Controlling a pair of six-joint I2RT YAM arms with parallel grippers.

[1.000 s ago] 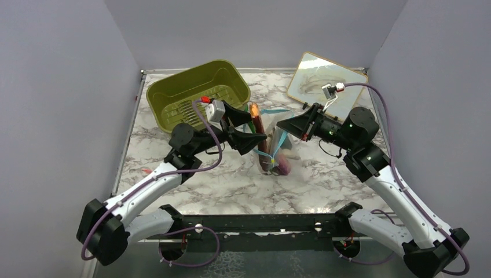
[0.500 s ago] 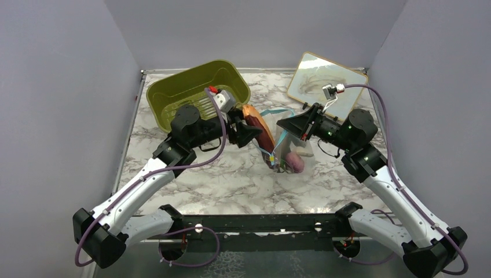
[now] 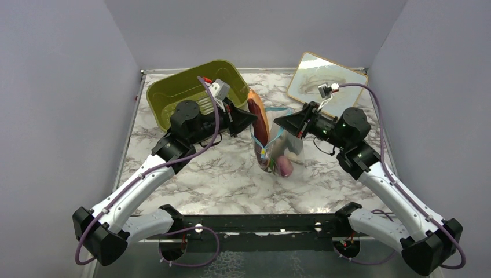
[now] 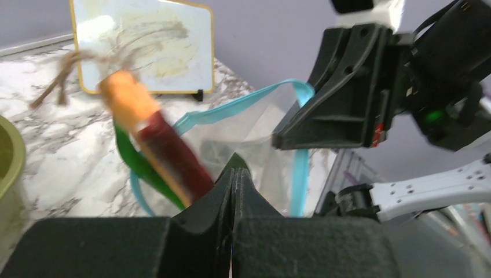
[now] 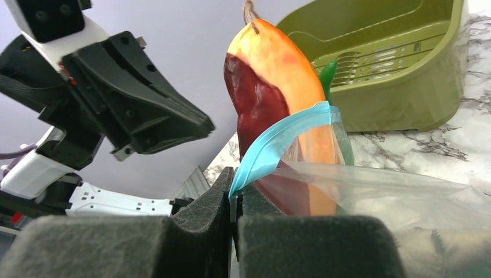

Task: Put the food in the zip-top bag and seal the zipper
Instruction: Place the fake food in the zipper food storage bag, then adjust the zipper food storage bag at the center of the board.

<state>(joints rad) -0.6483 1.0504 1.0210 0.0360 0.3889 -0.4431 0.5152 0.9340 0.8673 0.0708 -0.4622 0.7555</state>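
The clear zip-top bag (image 3: 277, 152) hangs above the marble table, and my right gripper (image 3: 282, 123) is shut on its light blue zipper (image 5: 278, 139) at the mouth. The long orange and dark red food piece (image 3: 259, 120) stands upright, its upper half out of the bag's mouth, with a green vegetable (image 5: 327, 75) behind it. A pink-purple onion (image 3: 284, 167) lies at the bag's bottom. My left gripper (image 3: 250, 118) is shut just left of the long piece (image 4: 156, 139). Nothing shows between its fingertips (image 4: 240, 179).
The olive-green tub (image 3: 194, 95) stands at the back left, close behind my left wrist. A gold-framed white board (image 3: 326, 81) leans at the back right. Grey walls close in three sides of the table (image 3: 220, 174).
My left gripper has gone from open around the long food piece to shut beside it and has drawn back towards the tub. The long piece now stands more upright in the bag.
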